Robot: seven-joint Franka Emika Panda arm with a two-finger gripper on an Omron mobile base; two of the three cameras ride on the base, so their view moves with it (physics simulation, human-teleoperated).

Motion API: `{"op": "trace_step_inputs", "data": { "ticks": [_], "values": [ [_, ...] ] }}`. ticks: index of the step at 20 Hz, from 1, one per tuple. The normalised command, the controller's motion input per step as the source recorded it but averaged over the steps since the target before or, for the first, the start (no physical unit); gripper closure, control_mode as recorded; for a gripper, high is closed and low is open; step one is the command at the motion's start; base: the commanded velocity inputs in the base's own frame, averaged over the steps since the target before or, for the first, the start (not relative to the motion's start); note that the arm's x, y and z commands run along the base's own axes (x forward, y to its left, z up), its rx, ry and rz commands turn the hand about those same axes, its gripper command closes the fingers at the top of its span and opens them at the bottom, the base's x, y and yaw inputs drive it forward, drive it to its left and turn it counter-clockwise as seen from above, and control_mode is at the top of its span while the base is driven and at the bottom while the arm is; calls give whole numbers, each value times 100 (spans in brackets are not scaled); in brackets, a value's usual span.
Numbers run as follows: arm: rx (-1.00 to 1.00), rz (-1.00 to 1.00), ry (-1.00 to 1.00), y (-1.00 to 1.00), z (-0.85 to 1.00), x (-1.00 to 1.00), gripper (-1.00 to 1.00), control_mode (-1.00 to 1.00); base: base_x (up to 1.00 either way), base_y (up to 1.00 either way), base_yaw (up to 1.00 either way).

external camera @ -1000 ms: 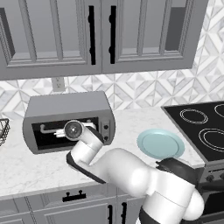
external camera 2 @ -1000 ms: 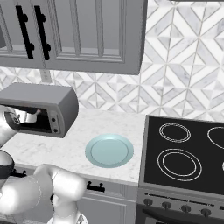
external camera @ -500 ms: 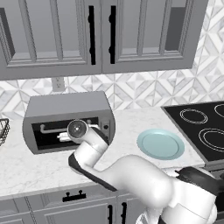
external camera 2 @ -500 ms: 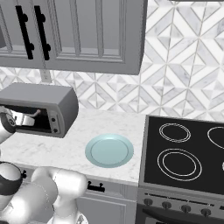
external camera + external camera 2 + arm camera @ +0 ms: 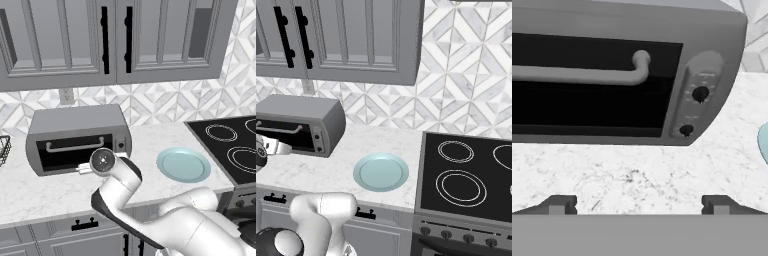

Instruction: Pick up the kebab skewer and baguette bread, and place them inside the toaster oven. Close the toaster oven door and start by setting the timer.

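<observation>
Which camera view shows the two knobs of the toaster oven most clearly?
The hand view: both knobs appear large, on the right panel. The left base view shows the panel small; the right base view shows it small and angled.

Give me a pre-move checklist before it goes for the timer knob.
1. Toaster oven door up against the toaster oven: ok.
2. Skewer and bread inside: cannot tell, window is dark.
3. Gripper open and holding nothing: ok.
4. Knobs reachable, nothing in front of the panel: ok.
5. Gripper lined up with a knob: not ok, it faces the counter below the door.
6. Plate off to the side of the path: ok.
</observation>
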Motion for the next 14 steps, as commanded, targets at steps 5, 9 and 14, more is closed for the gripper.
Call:
{"op": "trace_step_inputs", "data": {
  "ticks": [5,9,14],
  "values": [
    [-14,0,0,-50,0,-42,-100,-100,0,0,0],
    [-18,0,1,-34,13,-3,-100,-100,0,0,0],
    [-35,20,6,-28,26,-15,-100,-100,0,0,0]
  ]
}}
